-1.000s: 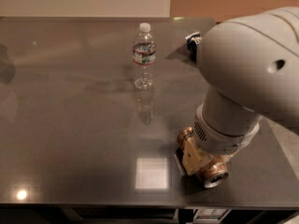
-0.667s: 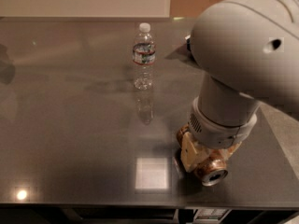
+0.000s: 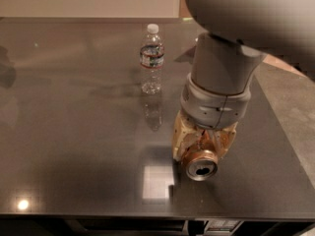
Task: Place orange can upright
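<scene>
The orange can [image 3: 201, 165] is copper-orange with a silver top. It is held tilted, top facing the camera, over the front right of the dark table [image 3: 74, 132]. My gripper [image 3: 202, 149] comes down from the big grey arm [image 3: 221, 77] and is shut on the can, with pale fingers [image 3: 180, 134] on either side of it. The can's body is mostly hidden by the fingers and wrist. The can is clear of the table.
A clear plastic water bottle [image 3: 152, 58] with a white cap stands upright at the back middle of the table, left of the arm. The table's front edge [image 3: 98, 215] runs just below the can. A floor strip [image 3: 295, 112] lies to the right.
The arm and the held can have shifted left and slightly farther from the front edge. The can's silver top now faces the camera more squarely. The bottle has not moved.
</scene>
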Controlling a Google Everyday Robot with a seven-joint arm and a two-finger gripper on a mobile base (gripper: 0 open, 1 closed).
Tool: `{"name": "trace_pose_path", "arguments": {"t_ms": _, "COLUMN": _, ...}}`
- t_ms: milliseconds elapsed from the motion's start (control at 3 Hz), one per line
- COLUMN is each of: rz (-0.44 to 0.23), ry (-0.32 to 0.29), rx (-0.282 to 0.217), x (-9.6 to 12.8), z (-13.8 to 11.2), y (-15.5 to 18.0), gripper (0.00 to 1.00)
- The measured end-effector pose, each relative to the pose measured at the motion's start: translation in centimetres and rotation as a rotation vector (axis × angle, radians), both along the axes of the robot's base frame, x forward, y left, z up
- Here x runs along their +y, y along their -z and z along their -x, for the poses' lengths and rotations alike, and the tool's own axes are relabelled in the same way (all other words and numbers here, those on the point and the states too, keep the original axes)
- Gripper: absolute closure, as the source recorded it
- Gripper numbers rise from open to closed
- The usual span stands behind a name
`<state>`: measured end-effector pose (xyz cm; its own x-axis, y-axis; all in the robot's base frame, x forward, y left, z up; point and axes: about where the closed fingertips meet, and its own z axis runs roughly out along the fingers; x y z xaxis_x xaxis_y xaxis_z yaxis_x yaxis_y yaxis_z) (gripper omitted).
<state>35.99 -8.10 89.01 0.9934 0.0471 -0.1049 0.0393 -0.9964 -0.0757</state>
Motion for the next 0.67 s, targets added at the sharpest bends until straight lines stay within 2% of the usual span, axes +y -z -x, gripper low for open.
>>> {"name": "trace_pose_path", "arguments": {"t_ms": 333, "rz": -0.063, "ry": 0.133, "rx": 0.061, "x": 2.9, "z": -2.3, "y": -0.9, "gripper": 1.0}}
{"name": "trace_pose_path", "arguments": {"t_ms": 667, "rz": -0.124, "ry": 0.299, "rx": 0.144, "x": 4.6, "z": -3.8, "y": -1.5, "gripper": 1.0}}
